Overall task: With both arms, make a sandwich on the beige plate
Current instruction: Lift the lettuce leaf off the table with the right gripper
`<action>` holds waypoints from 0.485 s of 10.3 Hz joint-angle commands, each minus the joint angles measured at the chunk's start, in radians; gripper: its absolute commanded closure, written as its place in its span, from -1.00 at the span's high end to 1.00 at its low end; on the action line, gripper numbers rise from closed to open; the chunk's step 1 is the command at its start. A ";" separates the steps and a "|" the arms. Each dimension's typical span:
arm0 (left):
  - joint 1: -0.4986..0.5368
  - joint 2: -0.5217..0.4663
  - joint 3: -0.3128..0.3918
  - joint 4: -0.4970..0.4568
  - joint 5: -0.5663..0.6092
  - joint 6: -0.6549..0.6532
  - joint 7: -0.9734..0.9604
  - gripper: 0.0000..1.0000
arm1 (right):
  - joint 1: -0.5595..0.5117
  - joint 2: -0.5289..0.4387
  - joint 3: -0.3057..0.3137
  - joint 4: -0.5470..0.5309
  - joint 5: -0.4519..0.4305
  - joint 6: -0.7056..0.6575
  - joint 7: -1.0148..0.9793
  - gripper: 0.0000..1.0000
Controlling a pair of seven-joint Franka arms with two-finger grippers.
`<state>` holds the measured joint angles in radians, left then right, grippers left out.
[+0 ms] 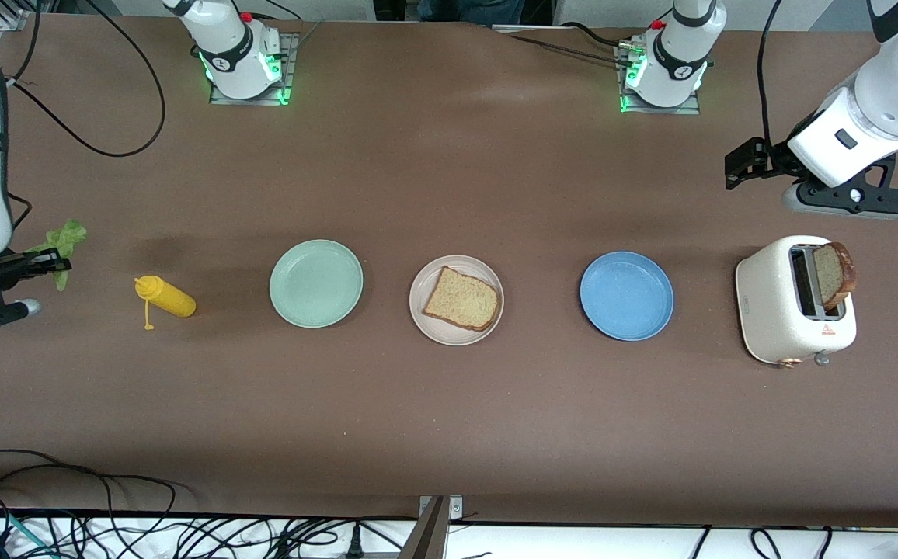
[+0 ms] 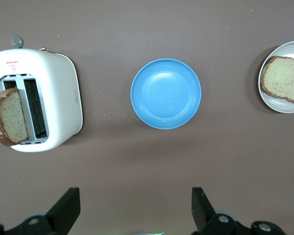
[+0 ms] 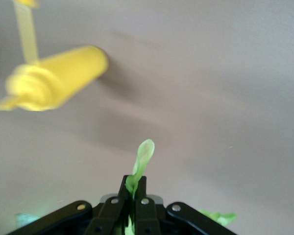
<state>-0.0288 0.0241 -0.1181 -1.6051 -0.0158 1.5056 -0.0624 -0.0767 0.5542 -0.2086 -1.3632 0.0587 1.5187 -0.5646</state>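
The beige plate (image 1: 417, 289) lies mid-table with one tan bread slice (image 1: 461, 299) on it; both also show in the left wrist view, the plate (image 2: 290, 107) and the slice (image 2: 284, 78). A second slice (image 1: 836, 276) stands in the white toaster (image 1: 783, 303). My right gripper (image 1: 57, 264) is shut on a green lettuce leaf (image 1: 68, 235) over the table's right-arm end; the right wrist view shows the leaf (image 3: 143, 156) pinched in the gripper (image 3: 136, 183). My left gripper (image 1: 731, 171) hangs open and empty over the table beside the toaster, and its own wrist view shows it (image 2: 134, 210) open.
A yellow mustard bottle (image 1: 165, 297) lies beside the mint-green plate (image 1: 315, 283). A blue plate (image 1: 626, 295) lies between the beige plate and the toaster. Cables run along the table edge nearest the front camera.
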 commanded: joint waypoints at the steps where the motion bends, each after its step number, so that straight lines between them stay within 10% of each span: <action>1: 0.003 0.000 0.003 0.013 -0.019 -0.010 -0.002 1.00 | 0.012 0.021 0.005 0.160 0.113 -0.186 0.182 -1.00; 5: 0.003 0.000 0.003 0.013 -0.021 -0.010 0.001 1.00 | 0.095 0.023 0.006 0.220 0.475 -0.292 0.671 -1.00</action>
<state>-0.0287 0.0241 -0.1177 -1.6050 -0.0159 1.5057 -0.0624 0.0021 0.5561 -0.2018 -1.1764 0.4241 1.2516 -0.0311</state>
